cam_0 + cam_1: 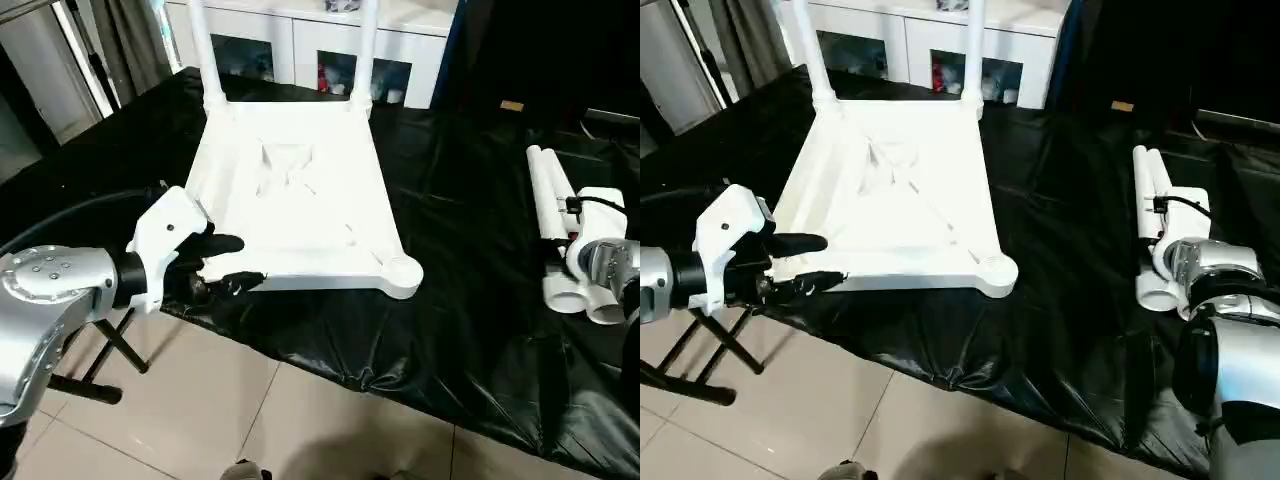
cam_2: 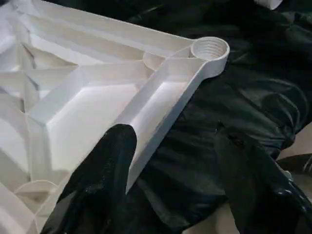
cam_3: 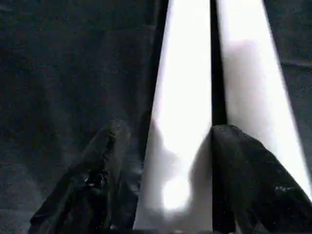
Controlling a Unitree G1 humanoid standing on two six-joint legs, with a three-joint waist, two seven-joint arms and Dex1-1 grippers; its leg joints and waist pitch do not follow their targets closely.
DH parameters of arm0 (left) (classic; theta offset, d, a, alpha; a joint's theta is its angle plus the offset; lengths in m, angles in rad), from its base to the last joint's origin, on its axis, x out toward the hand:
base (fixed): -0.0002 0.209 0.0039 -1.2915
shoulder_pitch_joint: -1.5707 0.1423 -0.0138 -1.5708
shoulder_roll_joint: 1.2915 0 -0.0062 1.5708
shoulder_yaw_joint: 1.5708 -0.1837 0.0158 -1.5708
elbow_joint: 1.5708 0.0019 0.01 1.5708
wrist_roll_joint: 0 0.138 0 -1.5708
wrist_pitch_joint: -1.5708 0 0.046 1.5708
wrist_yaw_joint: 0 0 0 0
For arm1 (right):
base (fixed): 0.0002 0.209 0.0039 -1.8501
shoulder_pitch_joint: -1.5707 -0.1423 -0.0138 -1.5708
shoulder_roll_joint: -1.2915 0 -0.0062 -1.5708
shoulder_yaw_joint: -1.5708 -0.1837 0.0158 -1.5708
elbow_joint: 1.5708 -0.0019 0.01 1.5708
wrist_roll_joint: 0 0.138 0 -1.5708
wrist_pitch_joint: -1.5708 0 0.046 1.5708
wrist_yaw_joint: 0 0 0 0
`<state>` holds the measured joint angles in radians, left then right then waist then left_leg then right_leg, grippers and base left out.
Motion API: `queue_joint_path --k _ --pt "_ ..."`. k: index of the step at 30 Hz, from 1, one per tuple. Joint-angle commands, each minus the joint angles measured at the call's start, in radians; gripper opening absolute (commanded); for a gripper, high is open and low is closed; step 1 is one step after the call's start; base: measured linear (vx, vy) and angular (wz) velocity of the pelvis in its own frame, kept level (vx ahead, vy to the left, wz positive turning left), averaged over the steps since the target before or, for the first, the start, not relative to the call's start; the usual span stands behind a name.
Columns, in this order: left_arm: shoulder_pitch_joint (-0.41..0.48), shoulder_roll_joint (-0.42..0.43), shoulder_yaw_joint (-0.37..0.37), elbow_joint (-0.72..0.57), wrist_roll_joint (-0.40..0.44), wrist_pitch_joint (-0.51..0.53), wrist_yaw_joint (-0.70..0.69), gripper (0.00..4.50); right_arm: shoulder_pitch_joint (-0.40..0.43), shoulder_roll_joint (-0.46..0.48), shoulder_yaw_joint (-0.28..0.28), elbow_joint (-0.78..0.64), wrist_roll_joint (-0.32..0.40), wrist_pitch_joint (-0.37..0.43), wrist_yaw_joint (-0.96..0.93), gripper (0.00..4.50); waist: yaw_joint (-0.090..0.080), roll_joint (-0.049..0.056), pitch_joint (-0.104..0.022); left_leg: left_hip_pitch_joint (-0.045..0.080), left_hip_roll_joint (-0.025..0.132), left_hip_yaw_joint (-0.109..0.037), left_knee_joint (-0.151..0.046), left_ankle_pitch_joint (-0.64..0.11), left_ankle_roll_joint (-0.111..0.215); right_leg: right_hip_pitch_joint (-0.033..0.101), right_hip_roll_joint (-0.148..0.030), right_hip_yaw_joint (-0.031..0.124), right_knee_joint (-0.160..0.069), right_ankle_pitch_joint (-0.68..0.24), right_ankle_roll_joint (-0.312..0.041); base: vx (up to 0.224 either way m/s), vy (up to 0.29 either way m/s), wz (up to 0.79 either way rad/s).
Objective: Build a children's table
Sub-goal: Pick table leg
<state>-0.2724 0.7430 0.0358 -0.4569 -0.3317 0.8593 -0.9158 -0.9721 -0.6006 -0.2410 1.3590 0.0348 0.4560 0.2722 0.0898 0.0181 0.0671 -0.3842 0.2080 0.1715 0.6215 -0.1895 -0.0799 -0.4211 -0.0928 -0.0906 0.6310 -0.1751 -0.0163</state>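
Observation:
The white tabletop [image 1: 300, 200] lies ribbed side up on the black sheet. Two white legs [image 1: 213, 60] [image 1: 366, 50] stand upright in its far corner sockets. The near right socket [image 2: 209, 48] is empty and shows its thread. My left gripper [image 2: 175, 185] is open and straddles the tabletop's near rim by the left corner, one finger [image 2: 105, 165] over the ribs and the other outside. Two loose legs [image 1: 550, 200] lie side by side at the right. My right gripper [image 3: 175, 185] is open, with its fingers on either side of one leg [image 3: 185, 97].
A white cabinet with glass doors [image 1: 300, 40] stands right behind the table. The black sheet [image 1: 480, 300] hangs over the near edge above a tiled floor [image 1: 200, 410]. A black folding stand [image 1: 100, 365] sits on the floor under my left arm.

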Motion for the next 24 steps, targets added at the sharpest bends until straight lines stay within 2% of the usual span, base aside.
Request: queue_joint_path --k 1,2,6,7,8,13,15,19,22,24 --pt "0.008 0.021 0.005 -0.021 -0.012 0.016 -0.014 2.96 -0.003 -0.007 -0.009 0.010 0.008 0.032 0.021 2.86 0.004 -0.014 -0.062 0.005 0.006 0.005 -0.072 -0.218 0.008 0.052 -0.037 0.038 -0.073 -0.289 -0.206 0.000 0.000 0.00" --pt "0.010 0.027 0.003 -0.022 -0.015 0.019 -0.020 2.96 -0.004 -0.008 -0.005 0.011 0.004 0.042 0.028 2.73 0.004 -0.018 -0.063 0.005 0.006 0.006 -0.072 -0.215 0.009 0.053 -0.037 0.037 -0.073 -0.290 -0.209 0.000 0.000 0.00" --pt "0.025 0.057 -0.007 -0.028 -0.033 0.030 -0.037 2.96 -0.002 -0.011 0.010 0.014 -0.015 0.081 0.066 2.27 0.006 -0.017 -0.063 0.002 0.007 0.005 -0.072 -0.208 0.009 0.054 -0.039 0.037 -0.072 -0.296 -0.209 0.000 0.000 0.00" --pt "0.027 0.059 -0.008 -0.029 -0.036 0.033 -0.040 2.96 -0.001 -0.011 0.013 0.014 -0.018 0.086 0.072 2.27 0.005 -0.017 -0.062 0.002 0.007 0.005 -0.071 -0.209 0.008 0.053 -0.039 0.037 -0.072 -0.300 -0.209 0.000 0.000 0.00" --pt "0.029 0.064 -0.011 -0.032 -0.038 0.035 -0.044 2.96 0.000 -0.011 0.014 0.015 -0.019 0.092 0.077 2.10 0.006 -0.015 -0.061 0.006 0.008 0.005 -0.073 -0.226 0.005 0.050 -0.040 0.038 -0.075 -0.324 -0.206 0.000 0.000 0.00" --pt "0.041 0.082 -0.018 -0.051 -0.064 0.059 -0.059 2.96 0.024 0.000 0.030 0.015 -0.035 0.117 0.110 1.93 0.007 -0.016 -0.059 0.008 0.009 0.003 -0.075 -0.245 -0.005 0.050 -0.041 0.038 -0.076 -0.337 -0.204 0.000 0.000 0.00" --pt "0.042 0.088 -0.020 -0.053 -0.068 0.061 -0.063 2.96 0.035 0.005 0.031 0.016 -0.035 0.127 0.119 1.92 0.008 -0.019 -0.059 0.007 0.009 0.003 -0.076 -0.250 -0.008 0.051 -0.042 0.038 -0.078 -0.348 -0.201 0.000 0.000 0.00" --pt "0.036 0.084 -0.025 -0.044 -0.072 0.058 -0.052 2.96 0.047 0.009 0.010 0.014 -0.022 0.128 0.104 1.90 0.010 -0.017 -0.064 0.011 0.011 0.001 -0.077 -0.261 -0.021 0.051 -0.042 0.038 -0.078 -0.344 -0.196 0.000 0.000 0.00" --pt "-0.007 0.019 -0.020 0.007 -0.041 0.037 0.028 2.96 0.025 0.006 -0.050 0.007 0.033 0.098 0.076 1.89 0.010 -0.019 -0.069 0.018 0.010 0.003 -0.077 -0.287 -0.032 0.048 -0.039 0.039 -0.079 -0.328 -0.198 0.000 0.000 0.00" --pt "-0.042 -0.032 -0.018 0.045 -0.026 0.026 0.083 2.96 0.012 0.006 -0.073 0.002 0.057 0.084 0.087 1.89 0.010 -0.019 -0.071 0.017 0.009 0.003 -0.076 -0.280 -0.030 0.051 -0.039 0.039 -0.078 -0.312 -0.200 0.000 0.000 0.00"
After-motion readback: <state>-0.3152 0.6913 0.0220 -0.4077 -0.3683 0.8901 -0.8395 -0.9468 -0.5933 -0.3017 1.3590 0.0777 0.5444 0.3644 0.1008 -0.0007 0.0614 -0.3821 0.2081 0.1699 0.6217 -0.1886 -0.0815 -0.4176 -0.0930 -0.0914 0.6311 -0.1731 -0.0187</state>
